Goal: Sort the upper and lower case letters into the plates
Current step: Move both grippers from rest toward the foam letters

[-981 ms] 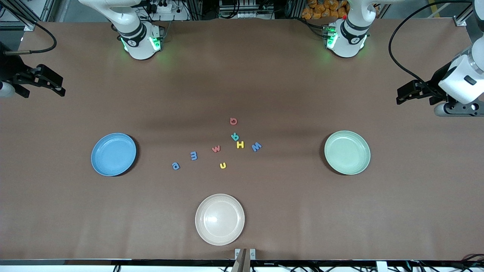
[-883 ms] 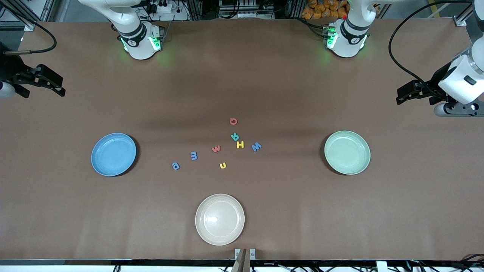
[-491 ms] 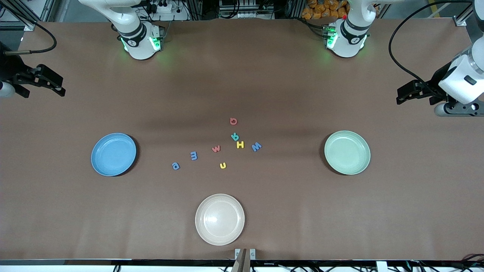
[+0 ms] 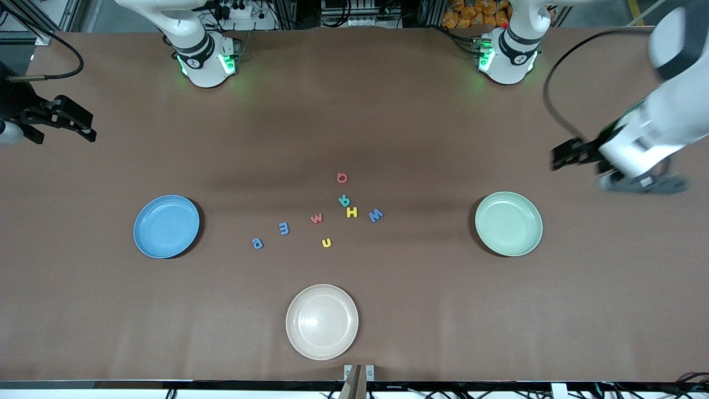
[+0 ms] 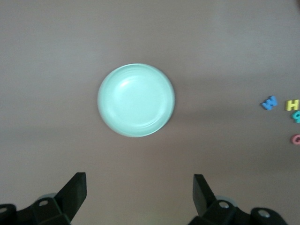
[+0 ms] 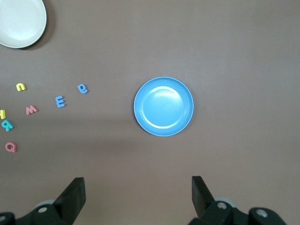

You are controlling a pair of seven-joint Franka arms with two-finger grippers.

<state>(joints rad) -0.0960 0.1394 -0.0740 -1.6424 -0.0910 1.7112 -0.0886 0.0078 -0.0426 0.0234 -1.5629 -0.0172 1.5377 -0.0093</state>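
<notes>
Nearest the front camera sits the cream plate (image 4: 322, 322); farther, letters (image 4: 327, 216) lie scattered between blue plate (image 4: 166, 226) and green plate (image 4: 508, 223). Left gripper (image 4: 565, 154) hangs open over bare table and should descend squarely over one letter; right gripper (image 4: 77, 124) waits, open.

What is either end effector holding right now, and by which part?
Nothing. The left end effector is open above the table near the pale mint green round plate; the right end effector waits open.

Left gripper (image 4: 559, 159) fingers spread, right gripper (image 4: 88, 127) likewise
</notes>
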